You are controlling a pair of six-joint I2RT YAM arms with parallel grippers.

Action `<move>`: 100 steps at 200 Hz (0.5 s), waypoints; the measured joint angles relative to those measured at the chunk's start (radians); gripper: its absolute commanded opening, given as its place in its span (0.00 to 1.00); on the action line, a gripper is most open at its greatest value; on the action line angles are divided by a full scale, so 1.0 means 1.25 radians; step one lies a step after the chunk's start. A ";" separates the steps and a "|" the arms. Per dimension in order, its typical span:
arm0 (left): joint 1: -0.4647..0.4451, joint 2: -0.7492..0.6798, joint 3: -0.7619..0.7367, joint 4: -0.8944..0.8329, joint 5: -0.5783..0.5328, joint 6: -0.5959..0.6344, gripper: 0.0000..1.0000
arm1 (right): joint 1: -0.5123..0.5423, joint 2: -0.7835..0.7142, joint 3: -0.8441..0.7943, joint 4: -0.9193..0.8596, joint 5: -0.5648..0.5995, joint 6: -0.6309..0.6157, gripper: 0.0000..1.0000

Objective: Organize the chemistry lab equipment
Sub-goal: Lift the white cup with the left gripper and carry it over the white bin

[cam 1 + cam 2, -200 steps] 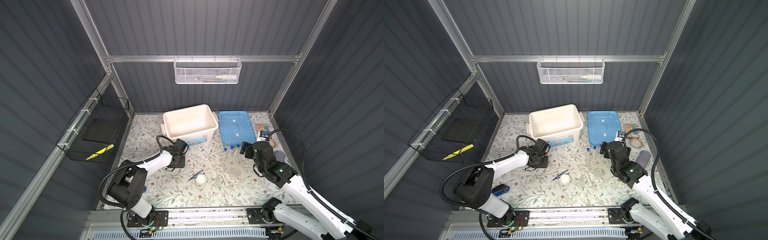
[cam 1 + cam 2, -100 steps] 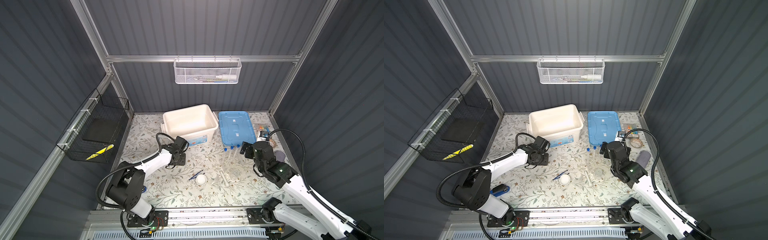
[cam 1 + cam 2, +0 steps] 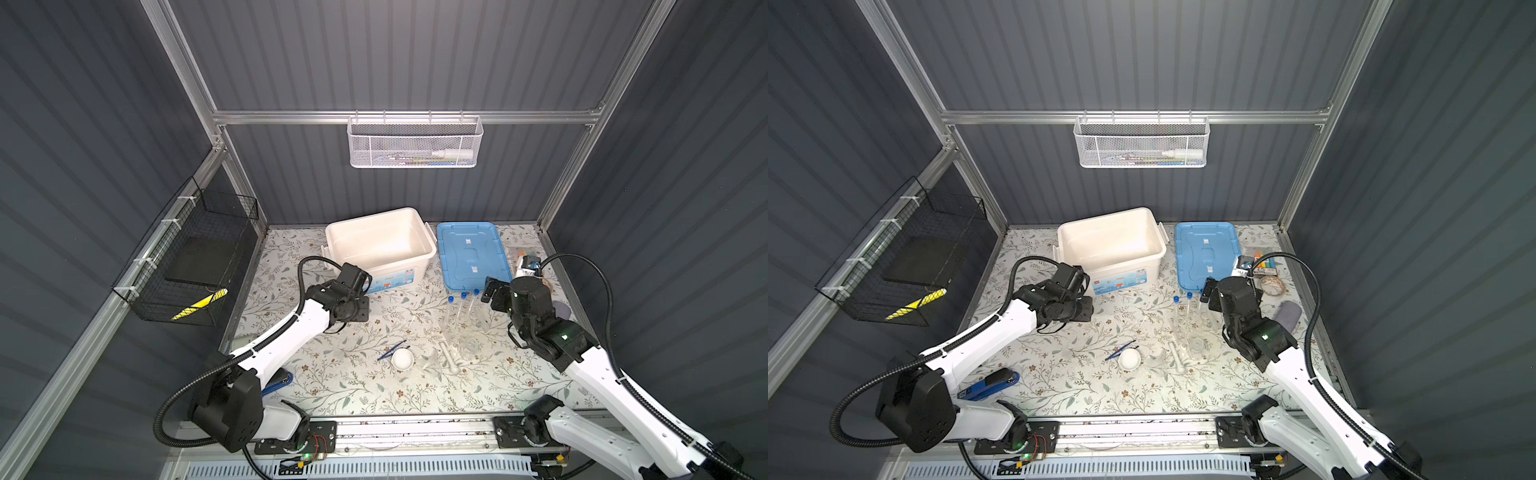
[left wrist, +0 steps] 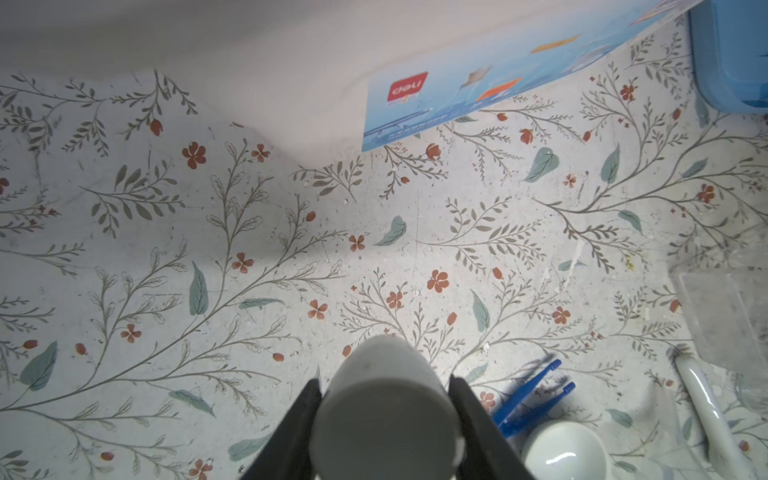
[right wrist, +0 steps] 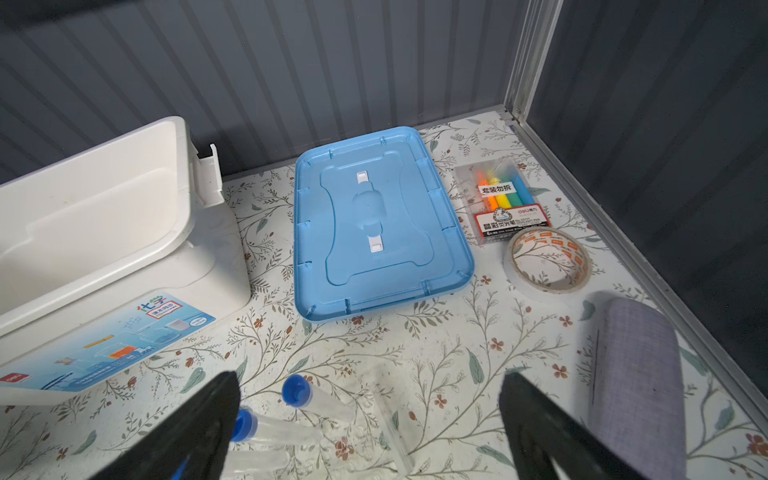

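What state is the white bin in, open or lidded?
Open: the white bin shows its interior, and the blue lid lies flat beside it.

V. bright tabletop [image 3: 332, 386], dim walls [image 3: 415, 62], edges bent (top views), white bin [image 4: 249, 50] blurry close-up, soft shadows

White arms [image 3: 291, 336], black joints [image 3: 226, 411], ribbed black cables [image 3: 573, 255]

Both top views look steeply down from high up, sharing the whole table [image 3: 332, 374] around the white box [image 3: 376, 245]. The left wrist camera looks down close beside that box; the right faces the blue lid, from above.
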State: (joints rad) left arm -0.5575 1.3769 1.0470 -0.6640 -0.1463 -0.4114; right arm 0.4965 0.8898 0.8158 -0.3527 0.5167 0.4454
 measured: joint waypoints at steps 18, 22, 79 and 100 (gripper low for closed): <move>-0.004 -0.010 0.028 -0.025 0.000 0.001 0.32 | -0.005 0.013 0.008 0.006 -0.010 -0.005 0.99; -0.004 -0.011 0.036 -0.030 -0.002 0.001 0.32 | -0.006 0.016 0.010 0.006 -0.012 -0.006 0.99; -0.004 0.033 0.284 -0.120 -0.018 0.048 0.32 | -0.019 0.065 0.051 0.021 -0.040 -0.028 0.99; -0.004 0.077 0.380 -0.150 -0.023 0.075 0.33 | -0.033 0.086 0.072 0.035 -0.056 -0.037 0.99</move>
State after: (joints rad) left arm -0.5621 1.4734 1.5223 -0.8513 -0.1757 -0.3180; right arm 0.4557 0.9974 0.9058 -0.3088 0.4461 0.3996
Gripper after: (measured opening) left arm 0.477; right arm 0.989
